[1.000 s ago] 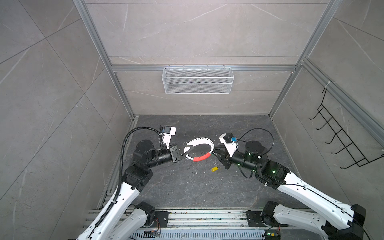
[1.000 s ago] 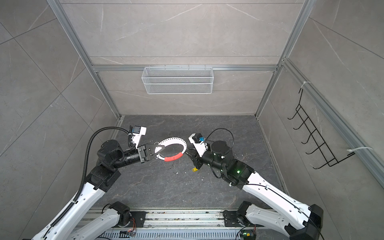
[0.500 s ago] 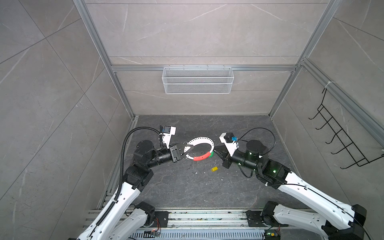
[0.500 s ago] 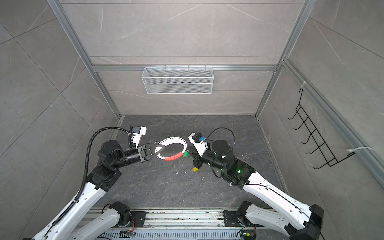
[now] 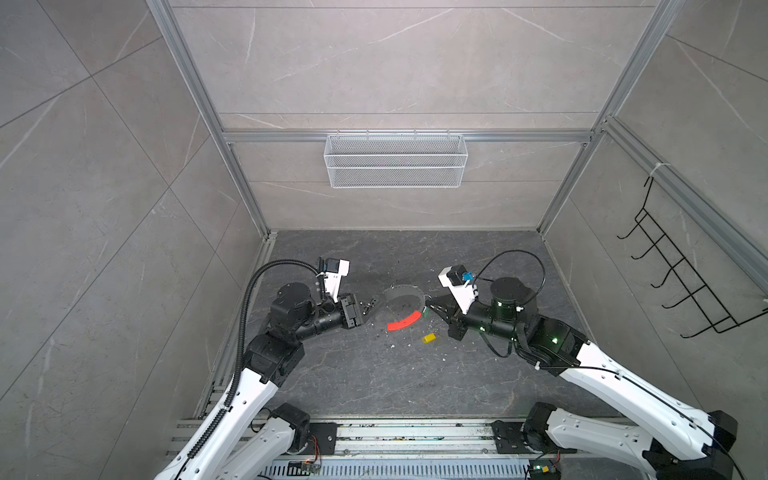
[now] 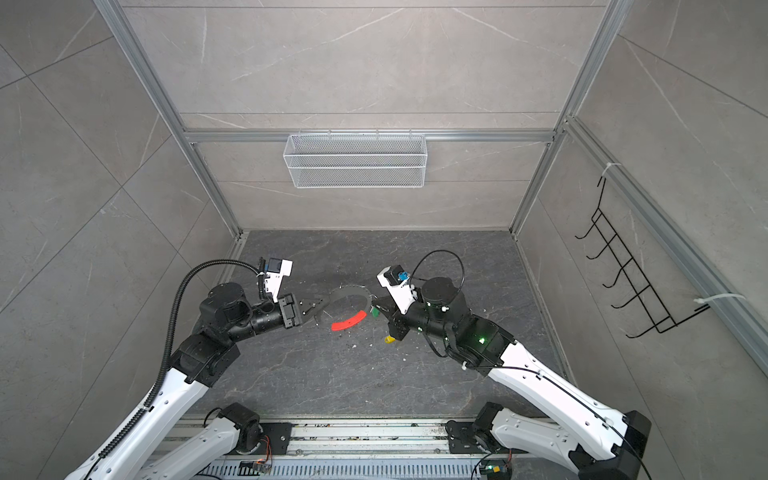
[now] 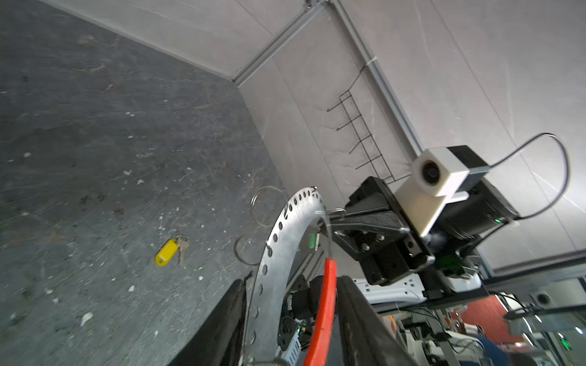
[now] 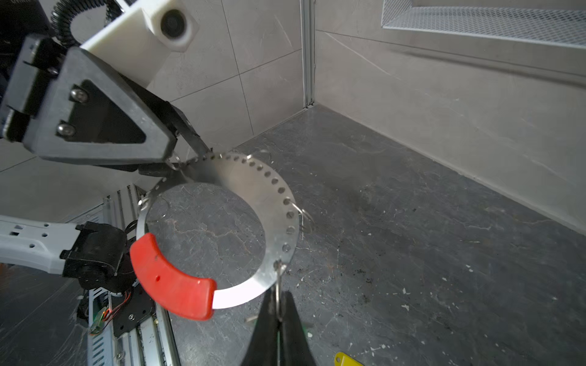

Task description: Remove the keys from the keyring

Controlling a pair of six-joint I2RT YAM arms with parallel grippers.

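keyring [image 5: 403, 322] faint | green key [image 5: 426, 312] mostly hidden | yellow key [image 8: 347, 359] cut off

1. left arm [image 5: 253, 386]: white links, black joints. It reaches in to the keyring [image 8: 279, 202] from the keyring's left side, with the wrist about level.
2. left tool [image 5: 372, 309]: fingers [image 7: 228, 323] parted, one on each side of the keyring's band in the left wrist view.
3. right arm [image 5: 623, 386]: elbow bent, forearm running in to the keyring from its right side.
4. right tool [image 8: 278, 304]: fingertips pressed together on a thin wire loop [image 8: 278, 282] that hangs from the keyring's edge.
5. The two tools face each other across the keyring.
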